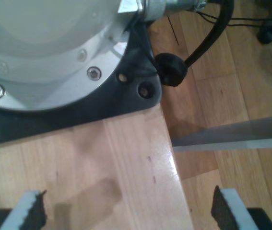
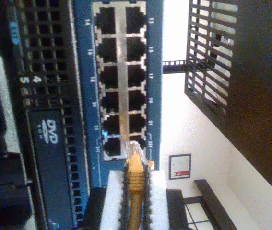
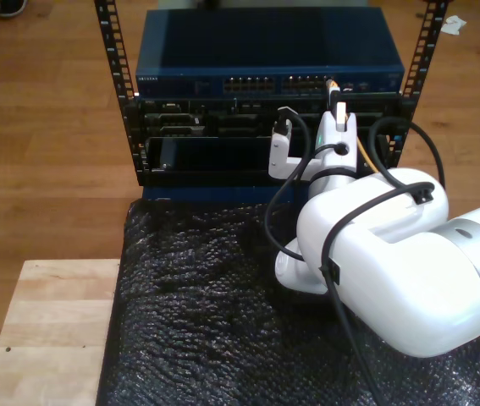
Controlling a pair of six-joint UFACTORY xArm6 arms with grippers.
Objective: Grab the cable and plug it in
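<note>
The cable (image 2: 135, 191) is yellow-orange with a clear plug (image 2: 135, 149) at its tip. My second gripper (image 2: 135, 201) is shut on it between black pads, and the plug sits right at the last pair of ports on the blue switch (image 2: 152, 72); how far in it is cannot be told. In the exterior view the same gripper (image 3: 338, 108) holds the plug (image 3: 333, 86) against the switch front (image 3: 189, 83), towards that view's right, and the cable (image 3: 362, 157) trails back beside the arm. My first gripper (image 1: 130, 213) is open over a wooden tabletop (image 1: 126, 163), with nothing between its fingers (image 1: 29, 211).
The switch sits in a black rack (image 3: 108, 51) above a server with a DVD drive (image 2: 54, 158). A black bubble-wrap mat (image 3: 197, 313) lies before the rack. An arm base (image 1: 44, 52) and a black cable (image 1: 207, 38) are near my first gripper, at the table edge (image 1: 171, 143).
</note>
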